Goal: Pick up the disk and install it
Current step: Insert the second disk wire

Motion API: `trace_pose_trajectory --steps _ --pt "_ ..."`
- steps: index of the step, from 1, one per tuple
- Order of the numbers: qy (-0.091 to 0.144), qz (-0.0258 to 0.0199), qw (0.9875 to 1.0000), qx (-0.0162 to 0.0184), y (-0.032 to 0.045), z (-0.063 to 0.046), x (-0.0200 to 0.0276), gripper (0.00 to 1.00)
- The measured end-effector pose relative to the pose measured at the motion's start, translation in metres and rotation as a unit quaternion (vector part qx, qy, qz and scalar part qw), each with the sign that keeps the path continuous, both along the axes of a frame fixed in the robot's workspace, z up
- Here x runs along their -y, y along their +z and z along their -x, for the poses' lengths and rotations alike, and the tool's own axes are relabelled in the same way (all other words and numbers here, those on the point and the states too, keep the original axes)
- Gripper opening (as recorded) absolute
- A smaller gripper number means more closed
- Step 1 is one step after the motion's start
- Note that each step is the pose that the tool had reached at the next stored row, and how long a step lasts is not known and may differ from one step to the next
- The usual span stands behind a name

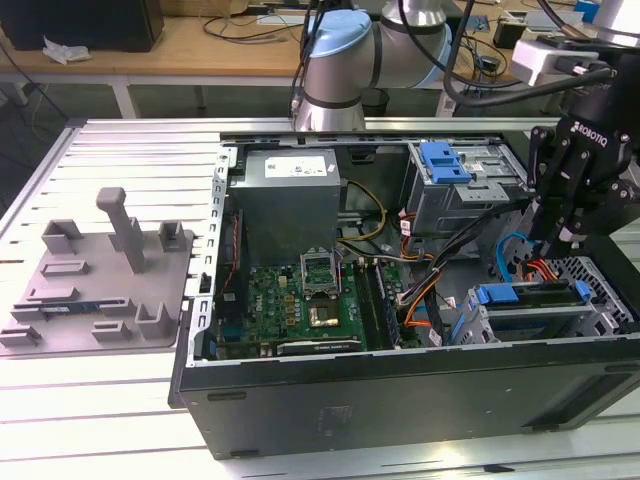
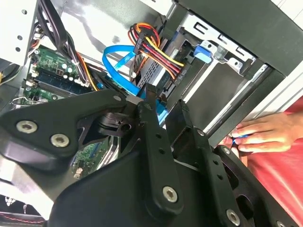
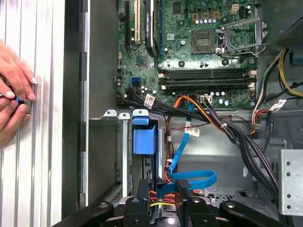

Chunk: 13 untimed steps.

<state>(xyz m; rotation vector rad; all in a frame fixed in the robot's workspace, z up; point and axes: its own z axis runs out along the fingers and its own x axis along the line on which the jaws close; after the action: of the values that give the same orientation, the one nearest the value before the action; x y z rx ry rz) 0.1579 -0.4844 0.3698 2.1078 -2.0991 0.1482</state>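
The gripper (image 1: 562,243) hovers above the seated disk (image 1: 545,297) at the case's right; fingers part open, pinching nothing.

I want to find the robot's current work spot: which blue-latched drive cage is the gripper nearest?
The lower cage, at the exterior view's right; the gripper hangs just above it. The other cage sits farther back.

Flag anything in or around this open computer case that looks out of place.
A person's hands rest on the slatted table just outside the case wall, close to where the end effector hangs over the drive cage. Inside the case nothing looks loose or damaged.
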Motion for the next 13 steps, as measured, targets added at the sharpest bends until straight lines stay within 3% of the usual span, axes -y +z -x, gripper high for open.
trace_pose_trajectory --steps 13 --pt "-0.018 0.0000 0.9998 0.0015 -0.0024 0.0018 0.0000 0.36"
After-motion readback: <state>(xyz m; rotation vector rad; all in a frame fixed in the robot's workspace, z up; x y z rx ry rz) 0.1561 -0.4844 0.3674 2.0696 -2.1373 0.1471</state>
